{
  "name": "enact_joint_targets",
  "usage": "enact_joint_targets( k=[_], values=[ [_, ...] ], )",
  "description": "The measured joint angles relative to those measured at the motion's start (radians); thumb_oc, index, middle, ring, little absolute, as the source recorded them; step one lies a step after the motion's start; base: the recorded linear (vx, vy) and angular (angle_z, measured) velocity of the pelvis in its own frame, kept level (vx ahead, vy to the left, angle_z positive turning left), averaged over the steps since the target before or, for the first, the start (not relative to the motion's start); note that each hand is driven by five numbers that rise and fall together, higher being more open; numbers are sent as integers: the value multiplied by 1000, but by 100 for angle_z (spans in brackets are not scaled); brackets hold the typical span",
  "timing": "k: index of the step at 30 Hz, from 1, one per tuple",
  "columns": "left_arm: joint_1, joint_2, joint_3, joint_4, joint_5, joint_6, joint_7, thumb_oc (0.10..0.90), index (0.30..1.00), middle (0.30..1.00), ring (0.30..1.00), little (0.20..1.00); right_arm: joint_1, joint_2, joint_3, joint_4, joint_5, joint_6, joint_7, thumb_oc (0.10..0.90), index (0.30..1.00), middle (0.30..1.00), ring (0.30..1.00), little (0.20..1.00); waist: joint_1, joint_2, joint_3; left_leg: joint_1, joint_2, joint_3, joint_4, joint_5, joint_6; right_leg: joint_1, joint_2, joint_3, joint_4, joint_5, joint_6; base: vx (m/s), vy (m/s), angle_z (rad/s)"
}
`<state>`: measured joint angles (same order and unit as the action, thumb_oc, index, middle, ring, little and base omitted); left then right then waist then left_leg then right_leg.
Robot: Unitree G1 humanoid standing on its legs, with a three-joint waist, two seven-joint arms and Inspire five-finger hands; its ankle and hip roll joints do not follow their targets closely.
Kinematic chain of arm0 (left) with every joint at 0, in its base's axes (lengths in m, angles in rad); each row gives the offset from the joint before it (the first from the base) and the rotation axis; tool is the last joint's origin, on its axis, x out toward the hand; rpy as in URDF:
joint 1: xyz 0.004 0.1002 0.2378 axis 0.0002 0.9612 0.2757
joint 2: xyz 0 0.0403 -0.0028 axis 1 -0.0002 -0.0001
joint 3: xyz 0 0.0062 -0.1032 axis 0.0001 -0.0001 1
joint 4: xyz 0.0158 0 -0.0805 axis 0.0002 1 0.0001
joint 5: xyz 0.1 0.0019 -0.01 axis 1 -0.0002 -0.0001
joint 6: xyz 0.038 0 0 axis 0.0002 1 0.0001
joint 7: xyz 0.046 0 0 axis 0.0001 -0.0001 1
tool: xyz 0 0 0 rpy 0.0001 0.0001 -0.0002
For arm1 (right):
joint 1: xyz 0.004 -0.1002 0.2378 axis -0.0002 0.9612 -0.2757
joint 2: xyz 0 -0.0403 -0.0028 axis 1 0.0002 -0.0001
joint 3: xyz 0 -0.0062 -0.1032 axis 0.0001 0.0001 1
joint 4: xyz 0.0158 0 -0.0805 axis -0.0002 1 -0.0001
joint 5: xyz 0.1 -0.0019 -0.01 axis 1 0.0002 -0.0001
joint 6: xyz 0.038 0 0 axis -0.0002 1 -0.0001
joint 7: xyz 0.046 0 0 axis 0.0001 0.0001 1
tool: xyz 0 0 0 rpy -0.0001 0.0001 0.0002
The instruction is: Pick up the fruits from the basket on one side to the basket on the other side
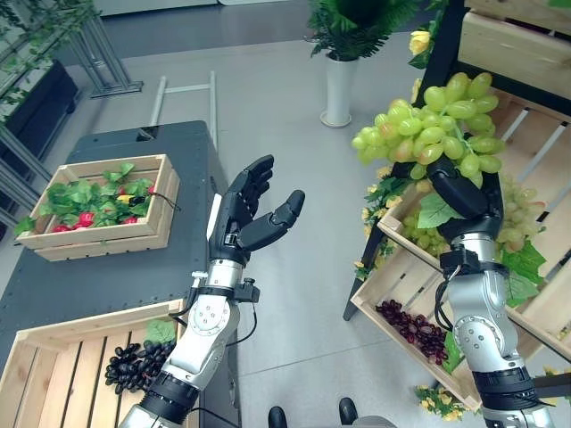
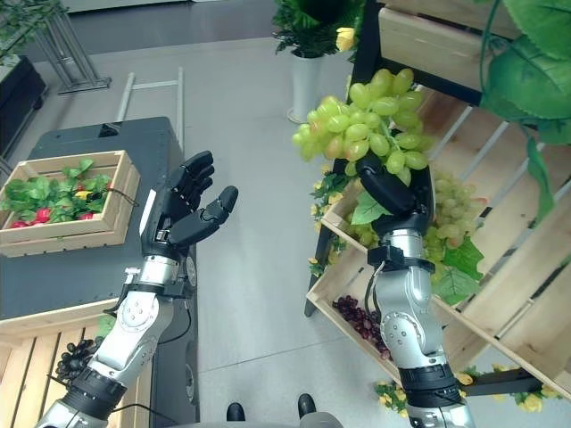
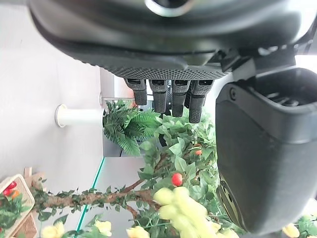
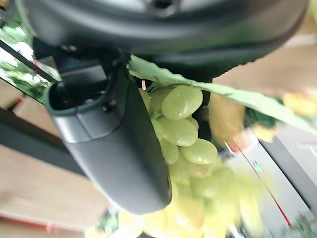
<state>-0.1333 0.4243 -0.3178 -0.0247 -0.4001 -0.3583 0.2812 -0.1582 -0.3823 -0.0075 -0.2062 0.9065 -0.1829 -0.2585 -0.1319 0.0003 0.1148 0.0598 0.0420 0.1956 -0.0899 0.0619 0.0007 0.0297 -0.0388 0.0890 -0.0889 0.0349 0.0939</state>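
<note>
Right hand (image 1: 464, 201) clutching green grapes (image 1: 442, 125) above slanted crate (image 1: 419, 285); left hand (image 1: 250, 214) relaxed, empty

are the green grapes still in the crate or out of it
Out. The right hand is shut on the green grapes and holds them in the air above the slanted crate, clear of its slats.

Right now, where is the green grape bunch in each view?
Left eye view: green grape bunch upper right, held up by the right hand.
Right eye view: upper centre, above the same hand.
Left wrist view: bottom centre, past the left hand.
Right wrist view: centre, beside the thumb.
Shared landmark: white vase.
</note>
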Motion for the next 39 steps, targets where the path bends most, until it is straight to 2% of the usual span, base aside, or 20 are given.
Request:
enact_joint_targets(
  k=[4, 7, 13, 23, 26, 27, 28, 31, 33, 34, 35, 36, 39],
  values=[
    [-1, -1, -1, 0, 2, -5, 28, 800, 900, 900, 900, 900, 44, -2, -57, 0, -4, 24, 0, 400, 300, 300, 300, 300, -33, -9, 8, 11, 1, 27, 0, -5, 0, -2, 1, 25, 0, 2, 4, -3, 19, -23],
    [-1, -5, -1, 1, 4, -9, 59, 800, 900, 900, 900, 900, 75, -5, -96, 21, -36, 26, -2, 400, 300, 300, 300, 300, -72, -10, 15, 20, 2, 45, -7, -10, 1, -3, 2, 45, 0, 6, 7, -6, -1, -22],
    [-2, -20, -1, 5, 7, -27, 78, 800, 900, 900, 900, 900, 89, -47, -162, 128, -35, 26, -27, 400, 300, 300, 300, 300, -98, -10, 15, 33, 7, 67, -7, -19, -3, -3, 5, 45, 0, 10, 7, -3, -9, -13],
    [-2, -20, -1, 5, 7, -27, 88, 800, 900, 900, 900, 900, 96, -62, -215, 218, -39, 27, -70, 400, 300, 300, 300, 300, -108, -9, 16, 36, 6, 69, -7, -19, -3, -1, 5, 46, 0, 10, 6, 0, 0, 0],
    [-2, -18, -1, 5, 7, -27, 91, 800, 900, 900, 900, 900, 96, -119, -217, 264, -155, 71, -70, 400, 300, 300, 300, 300, -110, -15, 14, 37, 6, 71, -6, -20, -3, 1, 4, 46, 0, 11, 6, 0, 0, 0],
    [-2, -18, -2, 5, 7, -26, 92, 800, 900, 900, 900, 900, 96, -121, -216, 270, -178, 80, -70, 715, 773, 773, 773, 773, -111, -17, 14, 37, 6, 71, -6, -20, -3, 1, 4, 47, 0, 11, 6, 0, 0, 0],
    [-4, -18, -4, 5, 7, -26, 96, 800, 900, 900, 900, 900, 96, -129, -216, 280, -229, 99, -68, 800, 900, 900, 900, 900, -114, -23, 14, 39, 5, 73, -6, -20, -3, 2, 3, 48, 0, 11, 6, 0, 0, 0],
    [-19, -16, -22, 5, 7, -26, 103, 800, 900, 900, 900, 900, 107, -172, -212, 312, -368, 162, -30, 800, 900, 900, 900, 900, -113, -39, 14, 40, 5, 78, -6, -21, -2, 2, 2, 50, 0, 11, 7, 0, 0, 0],
    [-28, -15, -23, 5, 7, -26, 104, 800, 900, 900, 900, 900, 119, -213, -209, 330, -439, 195, 29, 800, 900, 900, 900, 900, -114, -47, 15, 40, 4, 81, -6, -22, 0, 1, 2, 53, 0, 12, 8, -18, -14, -6],
    [-32, -11, -22, 5, 7, -24, 105, 800, 900, 900, 900, 900, 131, -258, -205, 330, -514, 223, 91, 800, 900, 900, 900, 900, -116, -51, 14, 41, 3, 84, -6, -23, 0, -1, 2, 60, 0, 12, 8, -25, -15, -9],
    [-33, -9, -21, 5, 7, -22, 104, 800, 900, 900, 900, 900, 138, -278, -203, 330, -555, 228, 116, 800, 900, 900, 900, 900, -118, -52, 15, 40, 3, 85, -6, -23, 0, -2, 2, 61, 0, 12, 8, -29, -15, -7],
    [-34, -8, -20, 5, 12, -16, 104, 800, 900, 900, 900, 900, 166, -331, -188, 328, -649, 229, 160, 800, 900, 900, 900, 900, -123, -55, 15, 40, 3, 85, -6, -24, 1, -3, 2, 62, 0, 12, 9, 0, 0, 0],
    [-35, -4, -20, 5, 14, -3, 104, 800, 900, 900, 900, 900, 192, -389, -172, 315, -752, 223, 213, 800, 900, 900, 900, 900, -129, -59, 14, 39, 3, 86, -7, -26, 0, -4, 3, 64, 0, 12, 9, -18, -2, -2]
  ],
)
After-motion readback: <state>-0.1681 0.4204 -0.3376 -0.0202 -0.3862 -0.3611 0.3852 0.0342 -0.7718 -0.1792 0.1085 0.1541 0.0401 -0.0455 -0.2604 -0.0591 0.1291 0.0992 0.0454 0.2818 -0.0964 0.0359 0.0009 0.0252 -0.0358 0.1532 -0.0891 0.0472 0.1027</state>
